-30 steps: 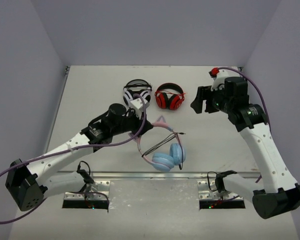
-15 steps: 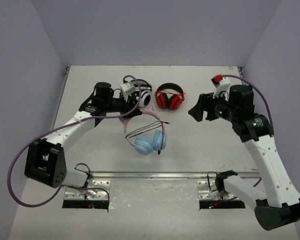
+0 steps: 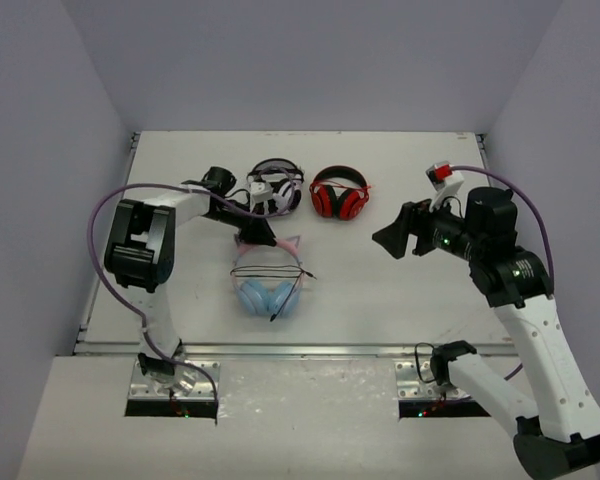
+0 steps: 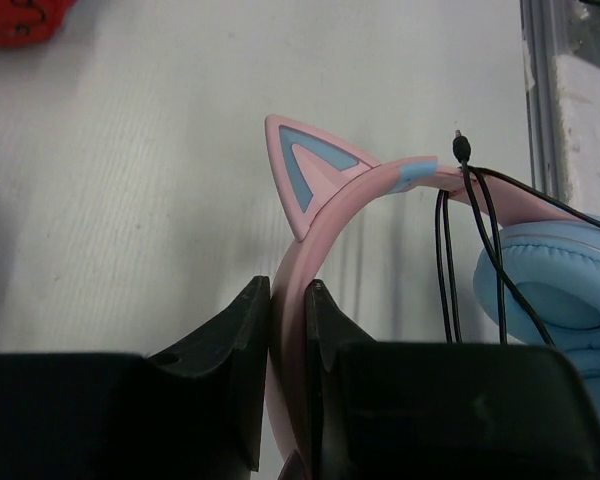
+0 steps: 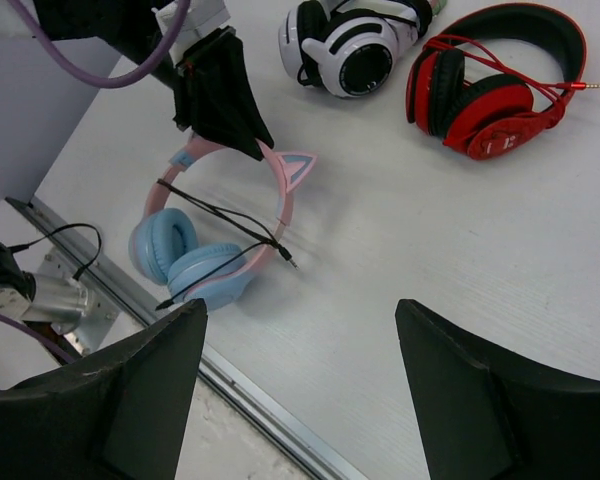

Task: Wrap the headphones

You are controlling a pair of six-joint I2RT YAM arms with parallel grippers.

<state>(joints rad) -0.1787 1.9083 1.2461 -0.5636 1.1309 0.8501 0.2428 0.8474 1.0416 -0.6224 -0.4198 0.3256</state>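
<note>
I am clamping my left pincer (image 4: pixel 288 292) shut on the pink headband (image 4: pixel 325 225) of the cat-ear headphones (image 3: pixel 268 285). Only the left wrist view is showing this grip plainly: both fingers are pressing the thin band from either side, just below a pink cat ear (image 4: pixel 310 175) with a blue centre. That same view is showing the cable's plug (image 4: pixel 460 146) poking up past the band and two strands of black cable (image 4: pixel 448 260) crossing it beside a light blue ear cup (image 4: pixel 550 290).

The top view is giving the whole layout instead. The headphones are sitting left of the table's (image 3: pixel 400 300) middle, the long axis running far to near. The headband is pointing toward the far side and the two blue ear cups (image 3: pixel 268 298) are lying together toward the near edge. The cable is stretching across between the band's arms. Whether the cups are resting on the table or hanging just off it, I cannot tell.

My right pincer (image 5: pixel 300 390) is standing wide open and holding nothing, well apart to the right. Its camera is taking in the white-and-black headphones (image 5: pixel 355 45) and the red-and-black headphones (image 5: pixel 495 85) beyond.
</note>
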